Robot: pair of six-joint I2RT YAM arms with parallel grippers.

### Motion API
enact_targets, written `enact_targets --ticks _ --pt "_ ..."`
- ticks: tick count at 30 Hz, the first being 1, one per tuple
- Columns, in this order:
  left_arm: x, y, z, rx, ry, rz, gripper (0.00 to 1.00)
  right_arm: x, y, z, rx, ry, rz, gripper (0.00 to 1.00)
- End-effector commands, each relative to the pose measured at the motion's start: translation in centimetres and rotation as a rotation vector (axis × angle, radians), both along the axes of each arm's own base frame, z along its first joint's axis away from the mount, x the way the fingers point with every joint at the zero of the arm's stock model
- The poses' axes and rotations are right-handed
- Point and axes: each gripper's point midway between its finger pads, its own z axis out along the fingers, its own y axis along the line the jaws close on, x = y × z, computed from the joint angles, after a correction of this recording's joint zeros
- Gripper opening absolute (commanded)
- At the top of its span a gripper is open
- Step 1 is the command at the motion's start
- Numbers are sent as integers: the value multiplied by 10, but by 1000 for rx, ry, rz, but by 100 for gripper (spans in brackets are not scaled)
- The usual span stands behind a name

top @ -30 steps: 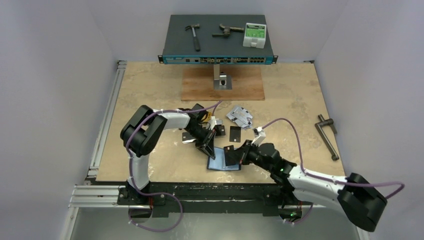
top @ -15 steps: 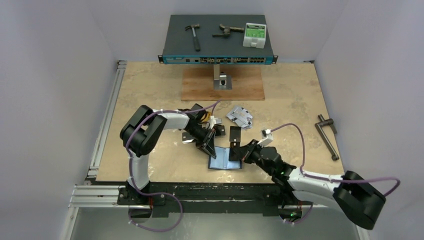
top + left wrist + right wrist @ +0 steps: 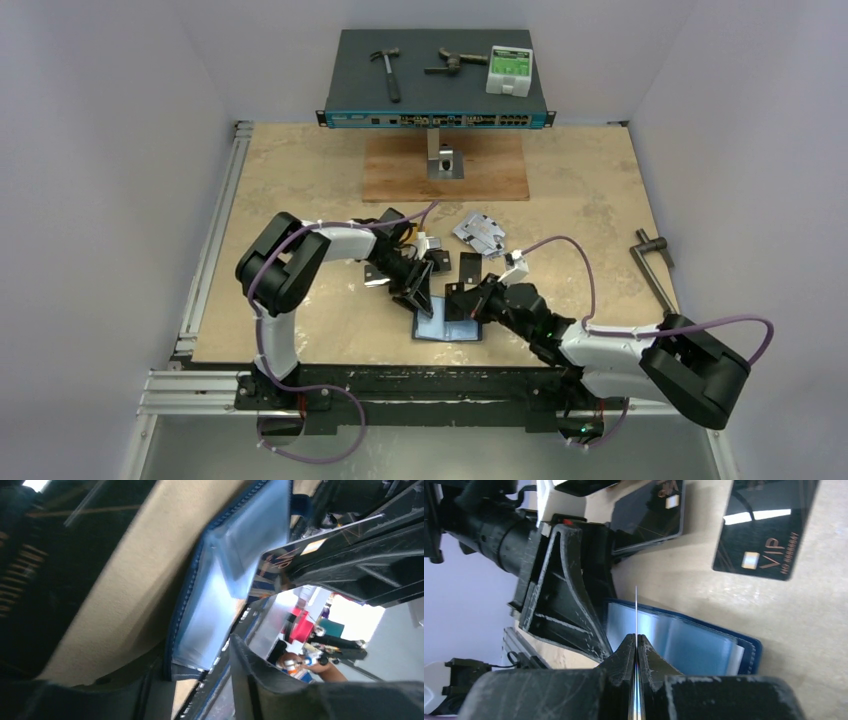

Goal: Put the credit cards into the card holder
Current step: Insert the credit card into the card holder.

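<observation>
Your right gripper (image 3: 636,645) pinching a credit card (image 3: 290,555) edge-on, open card holder (image 3: 684,645) just below, your left gripper (image 3: 192,665) parted, holder's corner between its jaws.

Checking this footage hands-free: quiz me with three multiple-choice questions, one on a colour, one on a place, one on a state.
1. Cover of the card holder: A red, B blue, C green.
2. The hammer lies: A on the network switch, B inside the holder, C under it.
3. The right claw is: A open, empty, B shut on a credit card, C out of view.
Answers: B, blue edging round the clear sleeves; A, it rests atop the switch; B, it pinches the card edge-on.
</observation>
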Motion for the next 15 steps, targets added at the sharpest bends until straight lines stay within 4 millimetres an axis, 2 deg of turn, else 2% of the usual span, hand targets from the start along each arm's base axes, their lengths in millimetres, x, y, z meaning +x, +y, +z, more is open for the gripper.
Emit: enact_targets --ticks 1,2,3,5,7,10,15 --pt "4 2 9 9 -67 -15 50 6 16 24 28 -53 37 0" --pt "6 4 9 21 -89 -22 58 5 16 23 24 -49 40 0" --pt "8 6 11 34 -110 -31 60 5 16 21 18 -42 39 0" --pt "11 10 17 52 -161 -57 88 4 15 17 7 -29 43 0" --pt "14 14 27 58 -218 -90 98 1 15 10 -6 -6 51 0" --pt "10 24 42 52 -288 -140 100 -5 14 -3 -19 33 63 0" --pt "2 33 67 3 -391 -227 100 -6 15 -6 -47 40 81 0"
